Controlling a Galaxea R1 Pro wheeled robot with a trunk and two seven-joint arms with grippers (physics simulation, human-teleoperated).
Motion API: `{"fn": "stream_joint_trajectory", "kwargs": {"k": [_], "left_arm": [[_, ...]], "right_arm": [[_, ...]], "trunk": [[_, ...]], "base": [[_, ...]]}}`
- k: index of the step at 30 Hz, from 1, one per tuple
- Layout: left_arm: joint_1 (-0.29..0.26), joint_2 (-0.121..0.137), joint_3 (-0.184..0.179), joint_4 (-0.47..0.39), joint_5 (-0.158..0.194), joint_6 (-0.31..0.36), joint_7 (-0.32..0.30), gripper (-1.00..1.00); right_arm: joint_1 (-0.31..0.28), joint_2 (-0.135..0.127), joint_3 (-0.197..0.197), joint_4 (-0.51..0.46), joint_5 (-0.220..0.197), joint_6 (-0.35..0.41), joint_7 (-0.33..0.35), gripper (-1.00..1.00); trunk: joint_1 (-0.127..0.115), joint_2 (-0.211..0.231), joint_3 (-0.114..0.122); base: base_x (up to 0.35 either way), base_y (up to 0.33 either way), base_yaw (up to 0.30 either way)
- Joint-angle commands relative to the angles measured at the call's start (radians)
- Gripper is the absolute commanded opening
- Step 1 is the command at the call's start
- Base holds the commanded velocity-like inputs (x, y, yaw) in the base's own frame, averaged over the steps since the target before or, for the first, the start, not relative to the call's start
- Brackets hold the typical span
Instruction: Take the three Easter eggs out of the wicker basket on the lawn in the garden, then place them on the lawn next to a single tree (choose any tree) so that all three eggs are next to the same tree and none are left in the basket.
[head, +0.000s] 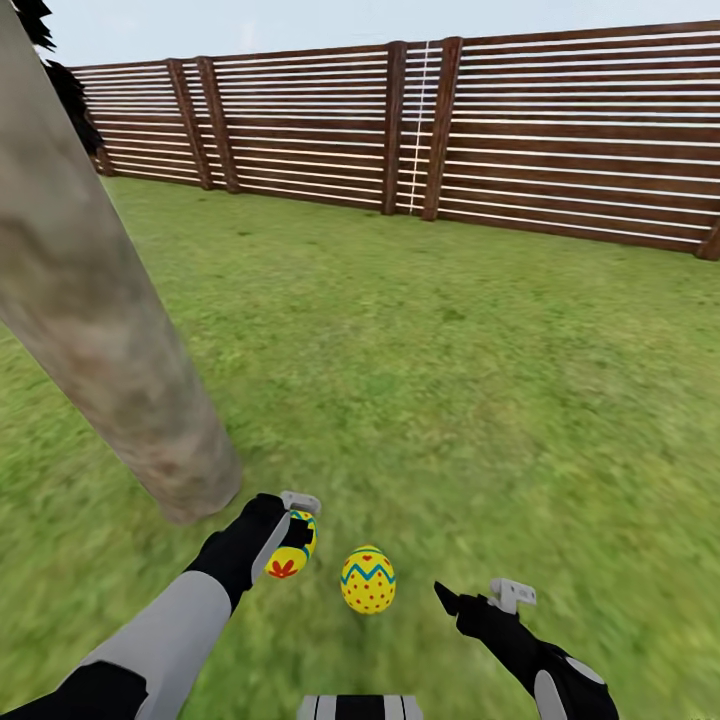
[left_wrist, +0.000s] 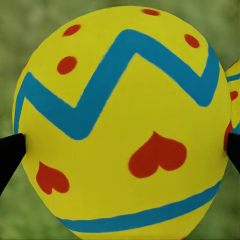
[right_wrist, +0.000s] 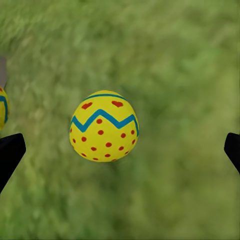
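My left gripper (head: 297, 532) is shut on a yellow Easter egg (head: 290, 556) with blue zigzag bands and red hearts, held low over the lawn (head: 430, 380). In the left wrist view this egg (left_wrist: 125, 125) sits between the two black fingertips (left_wrist: 10, 152). A second, red-dotted egg (head: 368, 580) lies on the grass just right of it. My right gripper (head: 478, 598) stands open a little right of that egg (right_wrist: 104, 126), fingers wide apart. The tree (head: 110, 340), a thick grey-beige trunk, leans up from the grass close by on the left. The wicker basket is out of view.
A brown slatted wooden fence (head: 420, 130) runs along the far side of the garden. Open grass stretches ahead and to the right. Dark foliage (head: 70, 95) shows behind the trunk at the top left.
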Motion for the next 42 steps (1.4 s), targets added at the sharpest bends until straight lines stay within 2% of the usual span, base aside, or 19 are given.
{"fn": "stream_joint_trajectory", "kwargs": {"k": [1, 4, 20, 26, 35, 42], "left_arm": [[0.0, 0.001, -0.004, -0.001, 0.009, 0.004, 0.008, -1.0], [0.0, 0.001, -0.005, -0.006, 0.01, 0.004, 0.008, -1.0], [0.0, 0.001, -0.006, -0.023, 0.014, 0.002, 0.006, -1.0], [0.005, 0.005, -0.006, -0.202, 0.011, 0.0, 0.007, -1.0], [0.006, 0.007, -0.006, -0.222, 0.01, 0.002, 0.004, -1.0], [0.006, 0.007, -0.007, -0.212, 0.008, 0.012, -0.003, -1.0]], "right_arm": [[-0.001, 0.001, -0.003, -0.001, -0.005, 0.007, 0.004, 1.0], [-0.001, 0.001, -0.003, -0.001, -0.005, 0.007, 0.004, 1.0], [0.0, 0.001, -0.003, -0.001, -0.004, 0.005, 0.011, 1.0], [0.0, 0.001, -0.003, -0.001, -0.004, 0.004, 0.011, 1.0], [0.0, 0.001, -0.003, -0.001, -0.004, 0.004, 0.011, 1.0], [0.0, 0.001, -0.003, -0.001, -0.004, 0.004, 0.011, 1.0]], "trunk": [[0.0, 0.0, -0.002], [0.0, 0.0, -0.005], [0.007, -0.004, -0.084], [0.01, -0.005, -0.108], [0.01, -0.005, -0.109], [0.012, -0.007, -0.132]], "base": [[0.013, -0.001, 0.0], [0.006, 0.0, 0.0], [0.0, 0.0, 0.0], [0.0, 0.0, 0.0], [0.0, 0.0, 0.0], [0.0, 0.0, 0.0]]}}
